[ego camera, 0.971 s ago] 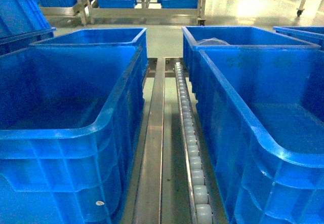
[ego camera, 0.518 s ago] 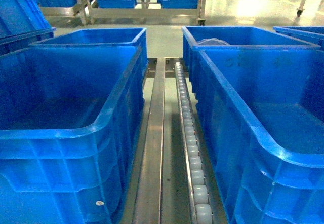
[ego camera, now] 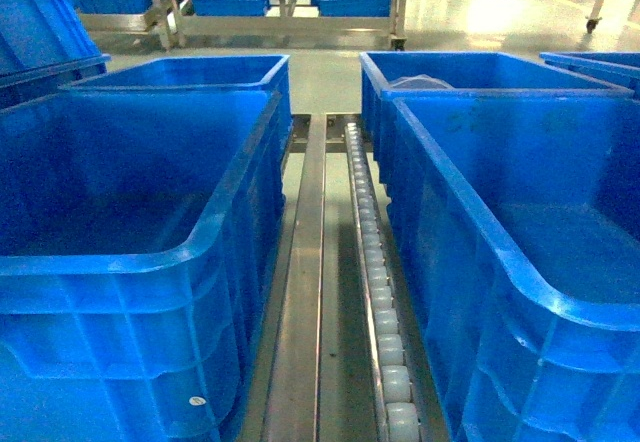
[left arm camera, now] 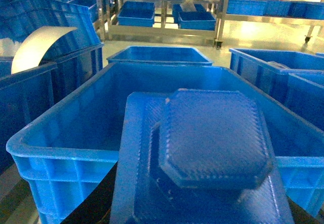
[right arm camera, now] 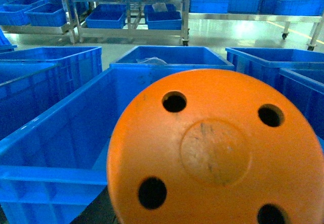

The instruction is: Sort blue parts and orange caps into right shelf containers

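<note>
Head view first: no arm and no claw shows here at all. Nearest on the left stands a big deep blue bin, and on the right another deep blue bin, both with thick rolled rims. Between them runs a steel rail with a line of white rollers just beside it on the right, leading away. Farther along, a second bin sits behind each near one, the far left bin and the far right bin, which has something pale lying in it. Beyond those, across a shiny floor, a metal rack carries more blue trays.

Over to the left wrist camera: a blue part fills the near foreground, a boxy body with an eight-sided, ridged knob facing the lens. It sits right at the claw; the left claw is closed on it. Behind it lies the open blue bin, and off to the far left a curved pale sheet leans out of stacked crates.

Right wrist camera: an orange cap blocks most of the picture, round face toward the lens, four dark holes around a raised centre disc. The right claw is closed on the cap. Behind it sits a deep blue bin, with further bins and the rack beyond.
</note>
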`<state>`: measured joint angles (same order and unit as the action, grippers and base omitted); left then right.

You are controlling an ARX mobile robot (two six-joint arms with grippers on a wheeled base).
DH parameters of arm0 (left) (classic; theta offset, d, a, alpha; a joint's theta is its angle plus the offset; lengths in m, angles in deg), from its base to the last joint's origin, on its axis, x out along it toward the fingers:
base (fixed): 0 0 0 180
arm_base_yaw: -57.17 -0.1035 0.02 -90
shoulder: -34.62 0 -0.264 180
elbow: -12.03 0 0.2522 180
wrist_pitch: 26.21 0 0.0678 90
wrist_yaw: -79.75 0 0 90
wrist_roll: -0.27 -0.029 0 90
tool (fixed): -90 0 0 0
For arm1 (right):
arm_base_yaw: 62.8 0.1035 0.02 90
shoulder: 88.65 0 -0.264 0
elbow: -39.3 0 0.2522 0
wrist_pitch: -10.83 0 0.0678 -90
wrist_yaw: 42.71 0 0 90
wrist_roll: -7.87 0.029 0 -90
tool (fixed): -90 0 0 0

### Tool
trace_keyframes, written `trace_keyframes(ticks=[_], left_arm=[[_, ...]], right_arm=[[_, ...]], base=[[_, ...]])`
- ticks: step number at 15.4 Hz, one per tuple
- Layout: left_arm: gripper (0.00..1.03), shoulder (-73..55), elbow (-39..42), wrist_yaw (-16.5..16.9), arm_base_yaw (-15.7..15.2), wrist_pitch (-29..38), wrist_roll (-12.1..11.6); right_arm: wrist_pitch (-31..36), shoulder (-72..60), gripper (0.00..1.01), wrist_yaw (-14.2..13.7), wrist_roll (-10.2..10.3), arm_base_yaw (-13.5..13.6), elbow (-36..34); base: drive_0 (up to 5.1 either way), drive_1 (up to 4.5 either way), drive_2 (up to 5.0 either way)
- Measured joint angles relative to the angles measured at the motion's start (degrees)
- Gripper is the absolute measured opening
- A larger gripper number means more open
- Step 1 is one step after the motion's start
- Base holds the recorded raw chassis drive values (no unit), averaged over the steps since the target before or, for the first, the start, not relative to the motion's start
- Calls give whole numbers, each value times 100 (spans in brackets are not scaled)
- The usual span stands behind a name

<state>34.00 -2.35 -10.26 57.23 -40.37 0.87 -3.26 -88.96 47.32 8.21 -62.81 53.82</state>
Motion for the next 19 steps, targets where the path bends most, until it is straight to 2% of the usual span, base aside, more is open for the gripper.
trace_keyframes(ticks=[2,3,4,5,6,7,8,9,11,13,14,16,17,19], left_arm=[[42,0,0,0,0,0,0],[42,0,0,-2,0,-2,0],[42,63,31,-605,262,603,0],[42,31,42,-1272,629,1279,-4],[42,-96,42,-1510,686,1403,-15],[42,-334,28,-1574,686,1751,-22],[42,-1095,11,-1506,619,2581,-70],[42,-1641,0,-1311,518,3091,-68],[42,-3451,-267,-914,212,4343,-52],[42,-5023,-1095,-525,125,5195,-37],[42,-5976,-1766,-400,136,5466,-48],[42,-7246,-2688,-291,212,5344,63],[42,-8190,-3373,-319,302,4957,221],[42,-8804,-3864,-365,433,4712,354]], right_arm=[[-2,0,45,0,0,0,0],[282,46,45,153,-105,-46,-24],[1198,61,45,457,-352,-92,-42],[1405,39,45,546,-511,-55,-39],[1375,28,45,562,-538,-33,-37],[1467,4,45,562,-553,-17,-33],[1744,-197,45,643,-560,2,-17],[2260,-592,45,645,-581,2,-9],[3523,-2293,45,859,-529,-42,63],[4559,-3978,45,879,-511,-31,555],[5097,-5027,45,809,-525,15,1108],[5272,-6474,45,623,-584,59,2004],[5149,-7665,45,426,-599,94,2656],[5152,-8804,46,-4,-610,157,3193]], base=[[0,0,0],[0,0,0],[0,0,0],[0,0,0],[0,0,0],[0,0,0],[0,0,0],[0,0,0],[0,0,0],[0,0,0],[0,0,0],[0,0,0],[0,0,0],[0,0,0]])
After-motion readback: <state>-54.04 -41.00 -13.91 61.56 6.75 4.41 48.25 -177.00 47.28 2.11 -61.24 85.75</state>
